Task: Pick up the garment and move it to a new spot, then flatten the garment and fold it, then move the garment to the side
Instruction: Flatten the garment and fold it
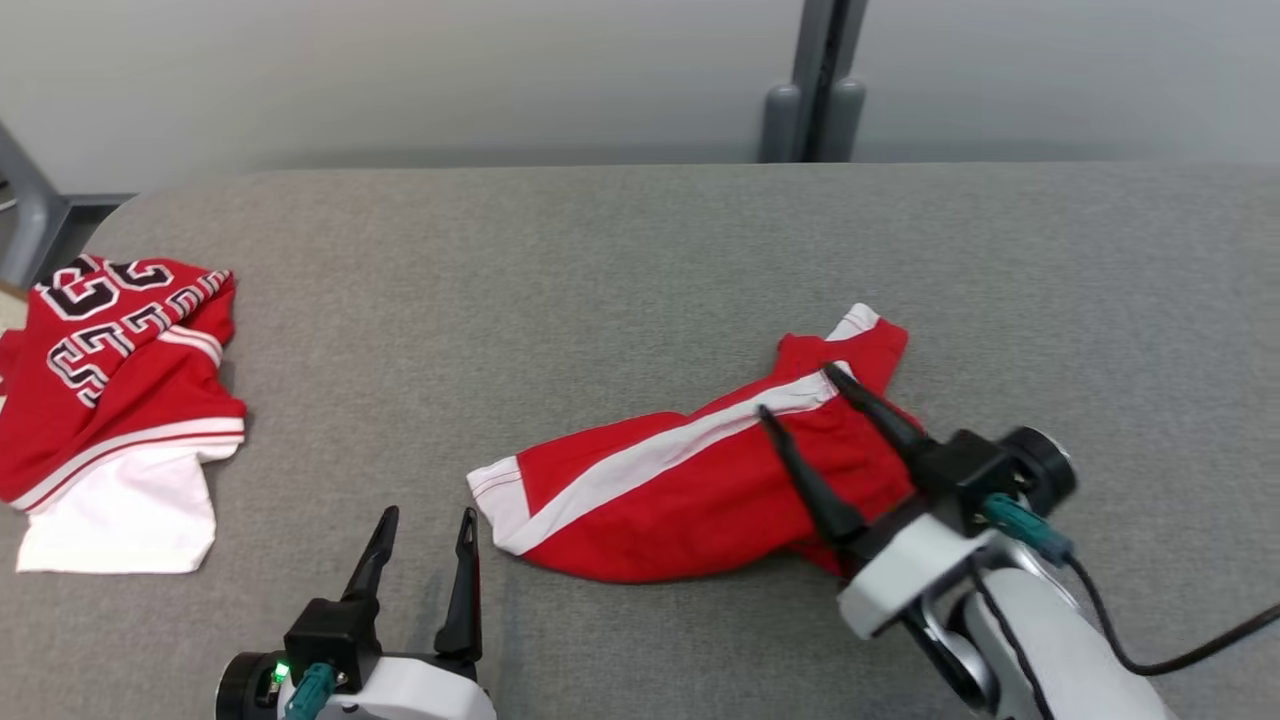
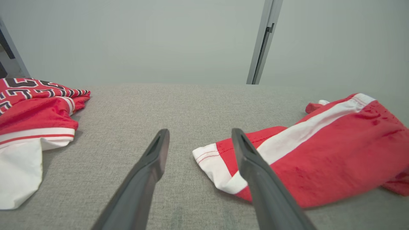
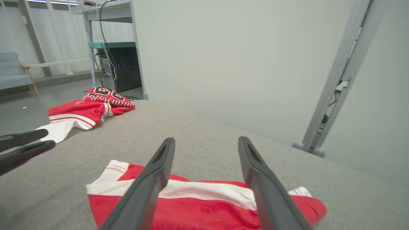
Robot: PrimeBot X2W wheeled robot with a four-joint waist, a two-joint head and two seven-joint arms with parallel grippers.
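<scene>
The garment (image 1: 680, 490) is a pair of red shorts with a white side stripe and white hems, lying crumpled and roughly flat on the grey table (image 1: 600, 260), right of centre. My right gripper (image 1: 795, 390) hangs just above its right part, open, with nothing between its fingers. The right wrist view looks out level across the table, with the garment (image 3: 204, 210) low in the view. Near the table's front edge, my left gripper (image 1: 429, 512) stands open and empty, just left of the garment's white hem (image 2: 207, 159). The left gripper (image 2: 200, 131) points at bare table.
A second red garment (image 1: 120, 400) with black-and-white lettering and a white part lies bunched at the table's left edge. A grey post (image 1: 820, 80) stands behind the table against a pale wall. A desk with cables (image 3: 115, 64) stands beyond the left end.
</scene>
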